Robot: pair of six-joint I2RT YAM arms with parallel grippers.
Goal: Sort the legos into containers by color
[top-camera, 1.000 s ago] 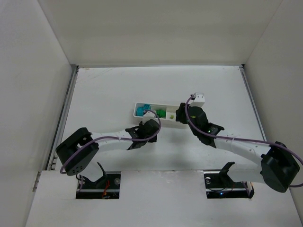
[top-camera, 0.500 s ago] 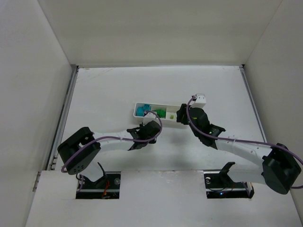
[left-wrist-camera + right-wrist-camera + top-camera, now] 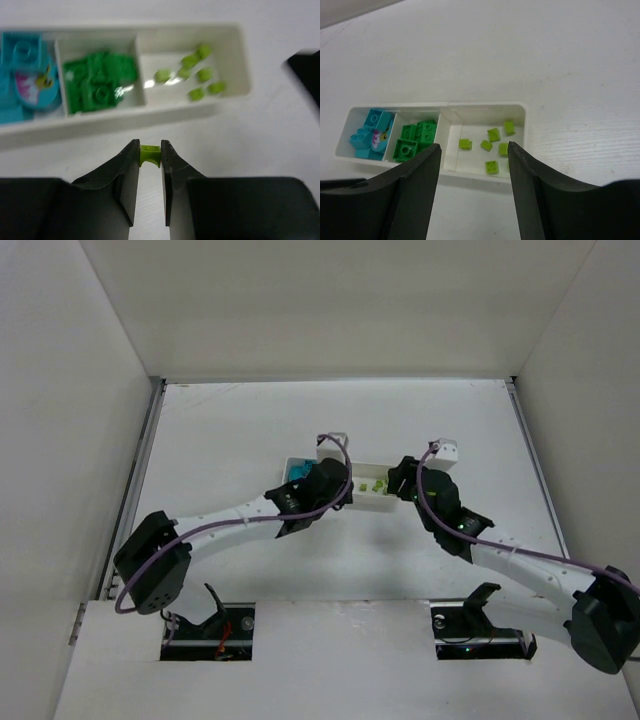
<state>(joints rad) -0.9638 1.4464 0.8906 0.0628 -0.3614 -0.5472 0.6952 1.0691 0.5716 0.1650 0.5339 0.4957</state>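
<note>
The left tool [image 3: 149, 150] is nearly closed, its two fingers pinching one pale yellow-green brick [image 3: 149, 153] at their tips. In its wrist view the white tray [image 3: 150, 114] lies just beyond those fingertips. A second ago this arm lay on the near side of the tray. From above, the left tool [image 3: 324, 478] has since swung forward and now sits over the tray's left and middle parts, hiding most of them. The right tool [image 3: 475, 147] is spread wide with nothing between its fingers. That arm has drawn off to the right (its white wrist block sits farther right than before), and the tray's right end [image 3: 372, 504] shows more plainly on the desk [image 3: 230, 430]. The tray itself has not shifted. Its left compartment holds the cyan-blue bricks [image 3: 22, 75], one with a printed face. The middle compartment holds the dark green bricks [image 3: 100, 82]. The right compartment holds six or so loose pale yellow-green bricks [image 3: 197, 75], lying apart from each other. The right wrist view shows the same three groups, with the tray's near rim [image 3: 485, 104] running between the open fingers.
</note>
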